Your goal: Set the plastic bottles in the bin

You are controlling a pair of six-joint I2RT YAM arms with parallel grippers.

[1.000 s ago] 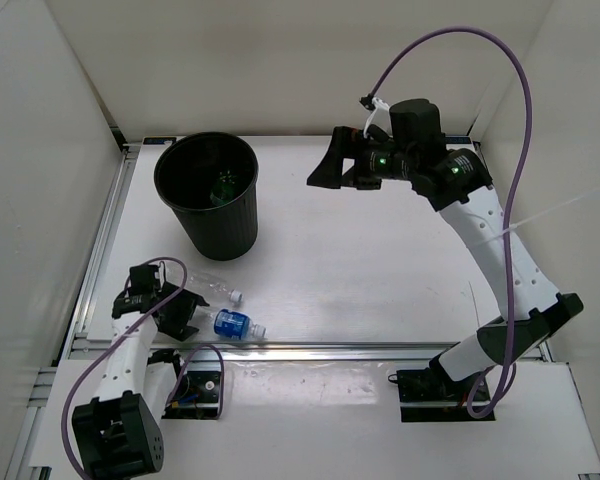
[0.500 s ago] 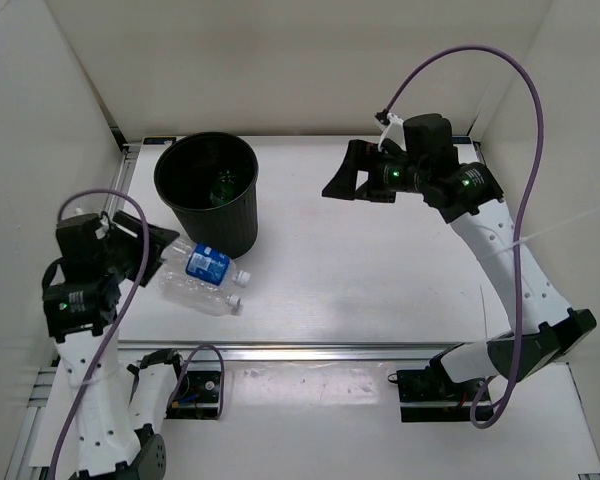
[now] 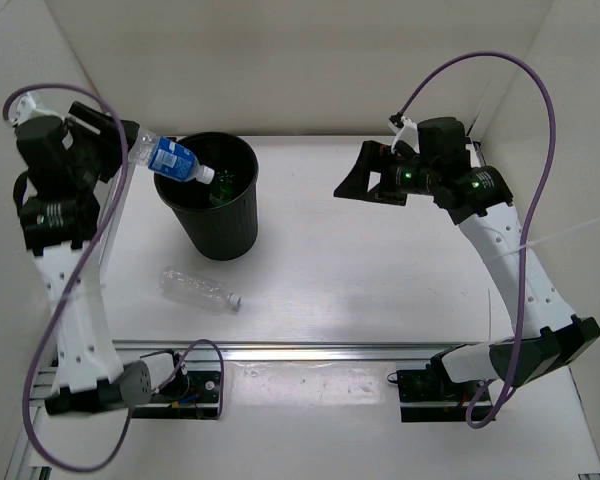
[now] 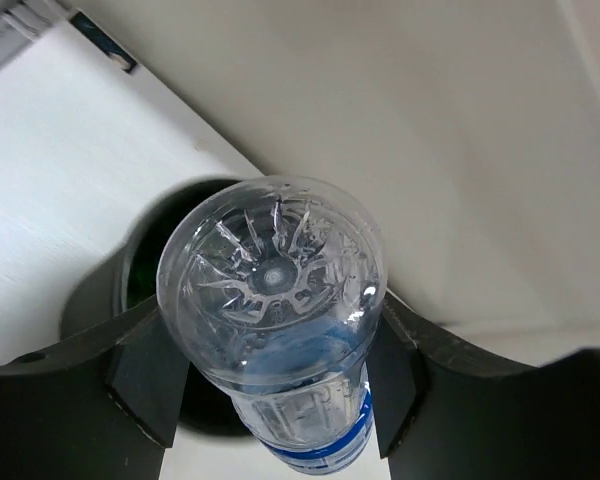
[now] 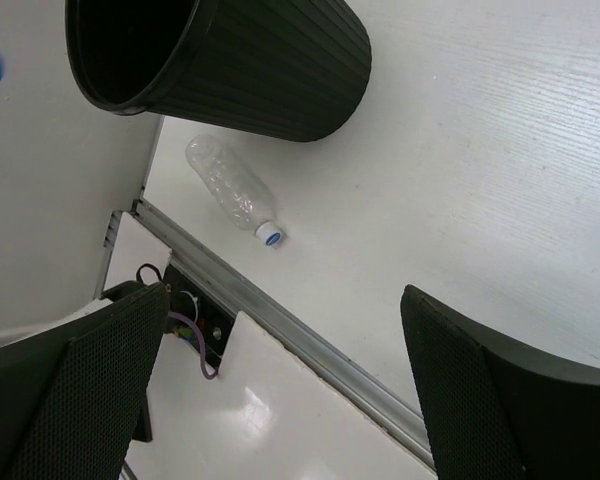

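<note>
My left gripper [image 3: 120, 150] [image 4: 272, 375] is shut on a clear bottle with a blue label [image 3: 173, 160] [image 4: 280, 300], held high and tilted cap-down over the left rim of the black bin [image 3: 212, 200] [image 4: 100, 290]. Something green [image 3: 223, 187] shows inside the bin. A plain clear bottle [image 3: 198, 290] [image 5: 230, 187] lies on its side on the table in front of the bin. My right gripper [image 3: 355, 180] [image 5: 280, 390] hangs open and empty in the air to the right of the bin [image 5: 230, 70].
White walls enclose the table on the left, back and right. An aluminium rail [image 3: 310, 350] [image 5: 310, 330] runs along the near edge, with the arm bases and loose purple cables in front of it.
My left arm has lifted the blue-label bottle from the table near the front edge up to the bin's rim. The right gripper has drifted slightly right, still open.
</note>
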